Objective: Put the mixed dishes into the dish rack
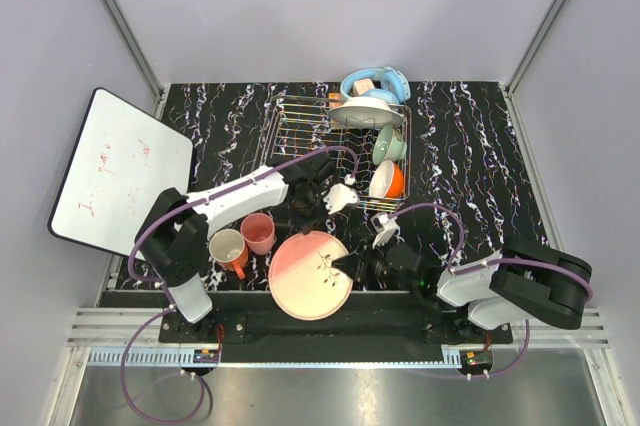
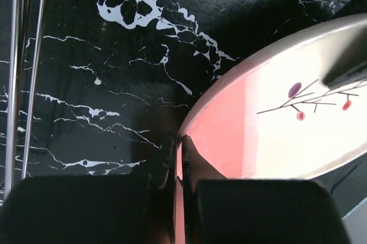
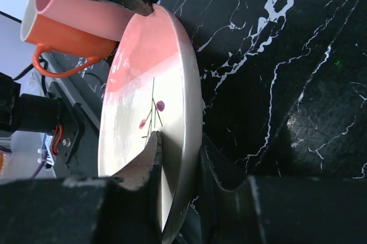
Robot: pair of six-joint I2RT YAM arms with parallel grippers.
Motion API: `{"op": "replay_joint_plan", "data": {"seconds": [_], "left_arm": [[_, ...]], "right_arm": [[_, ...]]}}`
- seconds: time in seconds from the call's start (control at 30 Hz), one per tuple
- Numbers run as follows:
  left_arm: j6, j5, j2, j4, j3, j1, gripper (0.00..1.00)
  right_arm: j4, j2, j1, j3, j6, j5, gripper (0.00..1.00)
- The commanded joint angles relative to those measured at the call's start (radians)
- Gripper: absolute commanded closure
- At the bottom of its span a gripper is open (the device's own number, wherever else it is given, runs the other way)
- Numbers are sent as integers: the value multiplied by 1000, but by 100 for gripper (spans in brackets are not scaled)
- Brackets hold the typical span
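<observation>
While my left fingers [image 2: 192, 166] press together at the plate's [image 1: 300, 281] twelve o'clock rim, my right fingers [image 3: 143, 161] pinch its three o'clock rim; it lies at the rack's [image 1: 300, 111] six o'clock.

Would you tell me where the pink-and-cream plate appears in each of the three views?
Top external: the pink-and-cream plate lies low in the centre.
Left wrist: the plate fills the right side, cut off by the edge.
Right wrist: the plate runs top to bottom, left of centre.
Shared landmark: its leaf sprig shows in all three.
</observation>
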Motion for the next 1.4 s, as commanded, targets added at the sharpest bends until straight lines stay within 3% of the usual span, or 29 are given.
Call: {"op": "replay_joint_plan", "data": {"seconds": [0.0, 0.13, 0.33, 0.47, 0.57, 0.7, 0.97, 1.17, 1.37], "left_arm": [[-32, 77, -15, 98, 81, -32, 100], [-38, 77, -11, 98, 93, -43, 100], [-53, 52, -22, 90, 121, -46, 98], [-76, 3, -33, 37, 194, -43, 75], [-84, -3, -70, -3, 272, -14, 69], [-86, 9, -93, -63, 406, 86, 62], [-167, 93, -48, -69, 492, 390, 62], [-264, 126, 61, -40, 498, 575, 65], [-291, 115, 137, -16, 526, 631, 66]], "right_arm": [[-16, 26, 6, -4, -104, -85, 81], [-4, 35, -1, -4, -105, -103, 100], [-39, -29, -1, -9, -110, -109, 100], [-180, -135, -1, 25, -127, -109, 100], [-303, -241, -1, 45, -151, -108, 100], [-451, -382, -1, 71, -188, -77, 100], [-800, -660, -1, 245, -375, 29, 100], [-985, -643, -3, 500, -600, 73, 100], [-1090, -530, -3, 711, -809, 90, 100]]}}
